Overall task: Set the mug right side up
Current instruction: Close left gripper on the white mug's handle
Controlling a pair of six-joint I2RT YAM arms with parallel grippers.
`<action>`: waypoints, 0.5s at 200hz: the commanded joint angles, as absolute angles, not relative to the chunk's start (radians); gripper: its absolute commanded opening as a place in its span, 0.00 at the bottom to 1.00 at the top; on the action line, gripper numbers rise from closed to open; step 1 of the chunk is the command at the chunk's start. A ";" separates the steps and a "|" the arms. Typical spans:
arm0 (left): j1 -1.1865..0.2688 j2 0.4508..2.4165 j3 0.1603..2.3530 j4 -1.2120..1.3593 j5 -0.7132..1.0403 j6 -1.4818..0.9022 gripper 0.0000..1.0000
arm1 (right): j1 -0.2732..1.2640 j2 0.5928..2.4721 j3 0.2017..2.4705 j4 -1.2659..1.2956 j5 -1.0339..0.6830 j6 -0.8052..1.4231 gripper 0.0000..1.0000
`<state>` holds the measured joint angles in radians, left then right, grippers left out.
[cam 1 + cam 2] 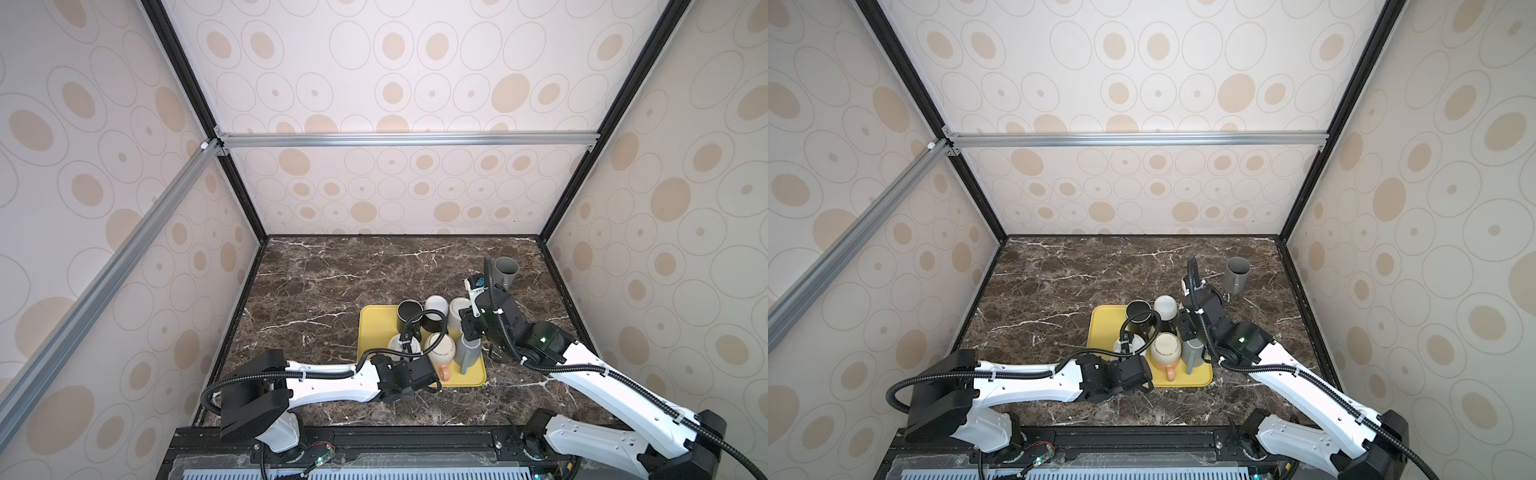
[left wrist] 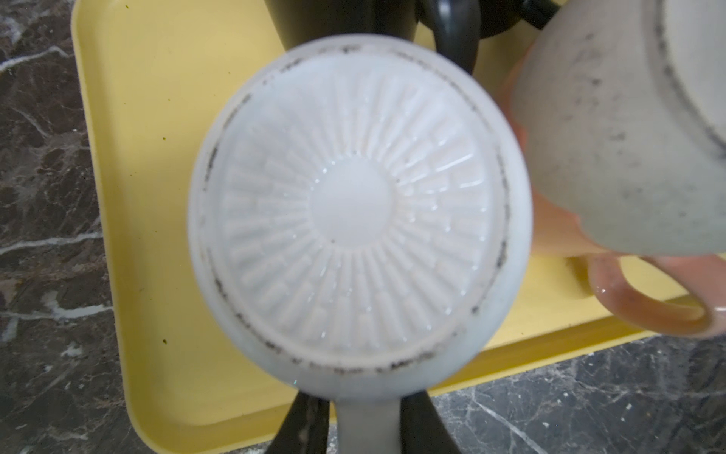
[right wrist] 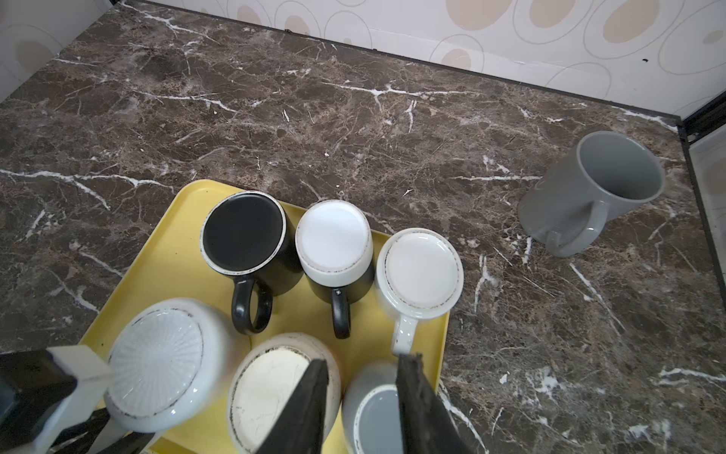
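Mug (image 2: pixel 353 212) sits base-up, front-left on the tray (image 2: pixel 157 118), my left gripper (image 2: pixel 365 405) nipped onto its handle (image 2: pixel 369 436), my right gripper (image 3: pixel 365 361) part open and empty above the tray, so I judge lift and flip not yet done.

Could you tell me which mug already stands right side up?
The grey mug alone on the marble; the others sit base-up on the yellow tray.
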<state>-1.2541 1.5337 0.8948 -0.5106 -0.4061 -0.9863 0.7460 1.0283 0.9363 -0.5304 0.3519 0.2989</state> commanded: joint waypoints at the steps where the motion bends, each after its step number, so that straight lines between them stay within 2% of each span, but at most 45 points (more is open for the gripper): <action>1: -1.252 1.542 0.931 -0.525 -0.436 -0.986 0.26 | 0.750 1.020 0.927 -0.518 0.352 0.310 0.33; 40: -1.249 1.541 0.933 -0.556 -0.450 -0.997 0.17 | 0.749 1.016 0.921 -0.514 0.343 0.312 0.33; 65: -1.248 1.534 0.931 -0.568 -0.461 -0.996 0.00 | 0.749 1.017 0.917 -0.504 0.335 0.313 0.33; 100: -1.244 1.510 0.933 -0.593 -0.495 -0.988 0.00 | 0.749 1.024 0.917 -0.494 0.319 0.316 0.33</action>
